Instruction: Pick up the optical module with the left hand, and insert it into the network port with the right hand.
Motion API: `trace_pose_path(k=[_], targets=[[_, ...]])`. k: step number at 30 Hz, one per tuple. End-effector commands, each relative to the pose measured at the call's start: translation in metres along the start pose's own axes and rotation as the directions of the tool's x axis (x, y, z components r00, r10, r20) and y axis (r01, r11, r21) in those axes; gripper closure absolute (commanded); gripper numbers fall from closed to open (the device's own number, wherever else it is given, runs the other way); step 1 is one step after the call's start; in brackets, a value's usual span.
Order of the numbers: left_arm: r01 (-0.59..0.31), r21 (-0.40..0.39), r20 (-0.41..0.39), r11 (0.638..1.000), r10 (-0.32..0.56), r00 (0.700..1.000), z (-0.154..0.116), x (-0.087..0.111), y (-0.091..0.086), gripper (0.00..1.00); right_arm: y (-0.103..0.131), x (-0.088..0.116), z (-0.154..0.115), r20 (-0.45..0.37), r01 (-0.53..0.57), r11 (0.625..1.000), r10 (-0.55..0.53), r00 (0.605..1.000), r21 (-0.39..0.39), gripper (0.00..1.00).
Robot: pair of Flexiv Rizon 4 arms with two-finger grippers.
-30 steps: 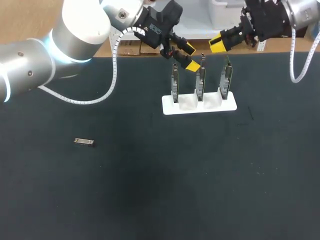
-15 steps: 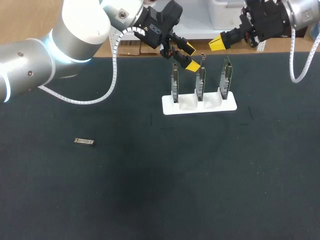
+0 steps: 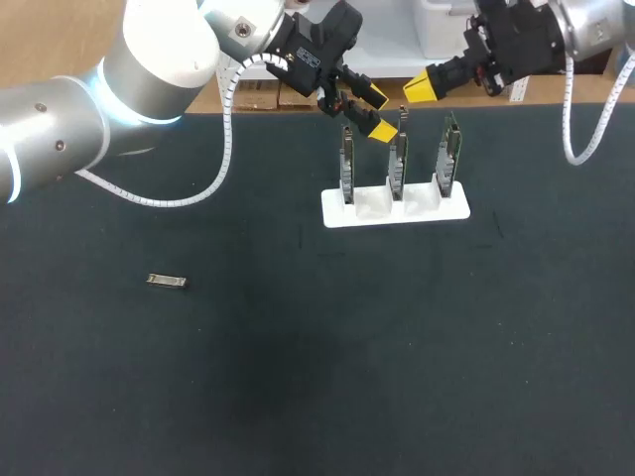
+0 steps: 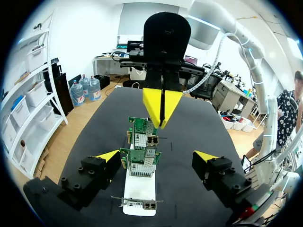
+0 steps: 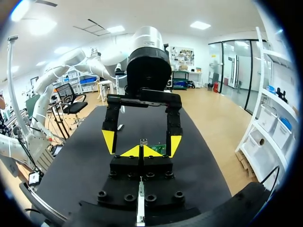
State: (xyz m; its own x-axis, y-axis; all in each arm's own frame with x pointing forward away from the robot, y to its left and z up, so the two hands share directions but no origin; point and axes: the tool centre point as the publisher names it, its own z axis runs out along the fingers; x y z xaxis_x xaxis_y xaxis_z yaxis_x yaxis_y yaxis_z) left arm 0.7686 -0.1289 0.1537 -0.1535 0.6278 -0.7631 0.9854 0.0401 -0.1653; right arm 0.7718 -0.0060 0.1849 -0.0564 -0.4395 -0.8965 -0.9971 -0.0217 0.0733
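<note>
Optical module (image 3: 167, 281), a small silvery metal bar, lies flat and alone on the dark matte table (image 3: 397, 377) over on my left side, well apart from both claws and from the holder. That holder (image 3: 395, 210) is a flat white block with three slots in a row. Each slot carries one green network card (image 3: 347, 164) standing upright on edge, so all three are filled. In the left wrist view I look along that row and can make out metal network ports (image 4: 150, 153) on the cards' brackets. My left gripper (image 3: 377, 114) hangs over the far side of the holder, near the tops of the two cards closest to my left. Its black fingers are spread wide, the yellow wedge tips well apart, with nothing pinched between them. From the head view I cannot tell whether the lower tip touches a card. My right gripper (image 3: 422, 89) sits higher, beyond the table's far edge, and points in toward the cards. Its two yellow tips are pressed together into a single point and carry nothing. The left arm is smooth white and grey, with a white coiled cable (image 3: 226, 129) looping down from the wrist.
</note>
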Motion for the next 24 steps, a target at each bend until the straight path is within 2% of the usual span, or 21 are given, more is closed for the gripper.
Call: trace_pose_path(k=[1, 24], targets=[[0.000, 0.000, -0.003, 1.000, 0.000, 1.000, -0.001, 0.000, 0.000, 0.00, -0.004, 0.002, 0.006, -0.006, -0.006, 1.000, 0.006, 1.000, -0.007, 1.00], [0.000, 0.000, -0.003, 1.000, 0.000, 1.000, -0.001, 0.000, 0.000, 0.00, -0.010, 0.017, 0.017, -0.059, -0.028, 1.000, 0.027, 0.998, -0.015, 1.00]])
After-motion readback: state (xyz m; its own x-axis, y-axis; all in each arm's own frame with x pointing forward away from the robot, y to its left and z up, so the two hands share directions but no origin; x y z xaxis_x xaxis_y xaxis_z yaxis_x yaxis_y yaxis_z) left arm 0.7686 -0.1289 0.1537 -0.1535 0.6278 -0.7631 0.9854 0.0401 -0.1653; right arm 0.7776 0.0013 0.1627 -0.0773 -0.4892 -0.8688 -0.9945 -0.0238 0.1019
